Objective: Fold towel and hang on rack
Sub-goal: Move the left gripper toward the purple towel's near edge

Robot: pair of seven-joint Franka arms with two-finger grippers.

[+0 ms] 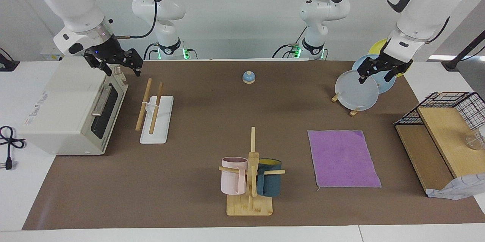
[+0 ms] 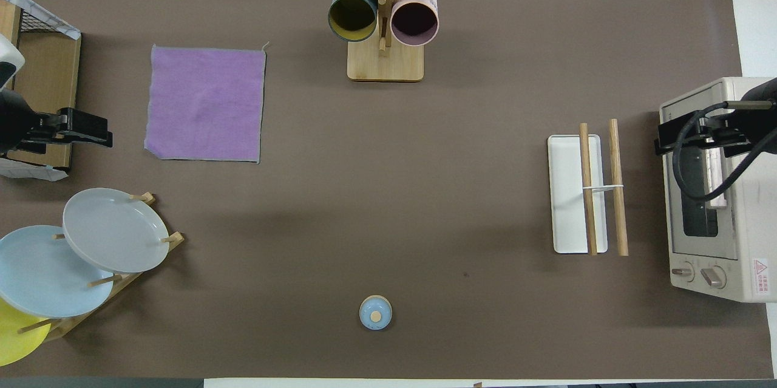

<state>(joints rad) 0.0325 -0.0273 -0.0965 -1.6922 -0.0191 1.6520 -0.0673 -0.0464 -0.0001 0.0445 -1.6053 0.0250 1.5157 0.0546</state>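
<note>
The purple towel (image 1: 343,158) (image 2: 205,104) lies flat and unfolded on the brown mat toward the left arm's end of the table. The rack (image 1: 156,119) (image 2: 576,194), a white base with two light-wood rods, stands toward the right arm's end beside the toaster oven. My left gripper (image 1: 374,77) (image 2: 103,135) hangs open and empty in the air near the plate stand, apart from the towel. My right gripper (image 1: 121,71) (image 2: 661,145) is open and empty above the oven's front top edge, next to the rack.
A toaster oven (image 1: 68,109) sits at the right arm's end. A mug tree (image 1: 250,181) with a pink and a dark teal mug stands between towel and rack, farther from the robots. Also present are a plate stand (image 1: 356,90), a blue bell (image 1: 248,77) and a wooden shelf (image 1: 439,139).
</note>
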